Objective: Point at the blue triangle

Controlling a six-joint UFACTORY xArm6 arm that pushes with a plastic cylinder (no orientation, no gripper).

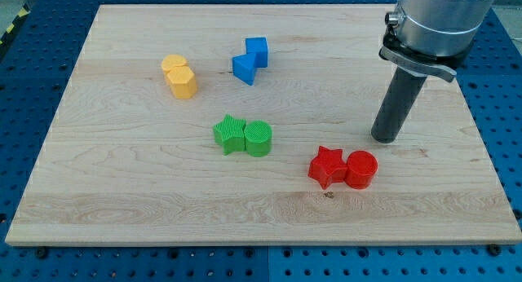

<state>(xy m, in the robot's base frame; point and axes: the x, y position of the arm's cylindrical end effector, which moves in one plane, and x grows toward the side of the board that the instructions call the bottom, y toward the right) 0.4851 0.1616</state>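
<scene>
Pale wooden surface (122, 192) filling most of the frame, blue pegboard around the edges. My tip (385, 138) planted right of centre, just above the red pair and clear of it. No claw on this rig at all, just the dark rod, so nothing to call open or closed. Upper part of the arm cut off by the top edge at upper right, only the grey collar and clamp showing.

Blue triangle (243, 68) sitting upper centre, well apart from my tip, off to its upper left. Touching or nearly touching the blue cube (258, 50) at its upper right; can't tell if there's a gap, the two blur together there.

Two yellow blocks upper left, pressed together: upper yellow block (173, 67) and lower yellow block (184, 83). Shapes hard to make out, something rounded or many-sided.

Green star (230, 134) and green cylinder (258, 138) side by side mid-frame, touching.

Red star (327, 166) and red cylinder (362, 169) lower right, also touching.
</scene>
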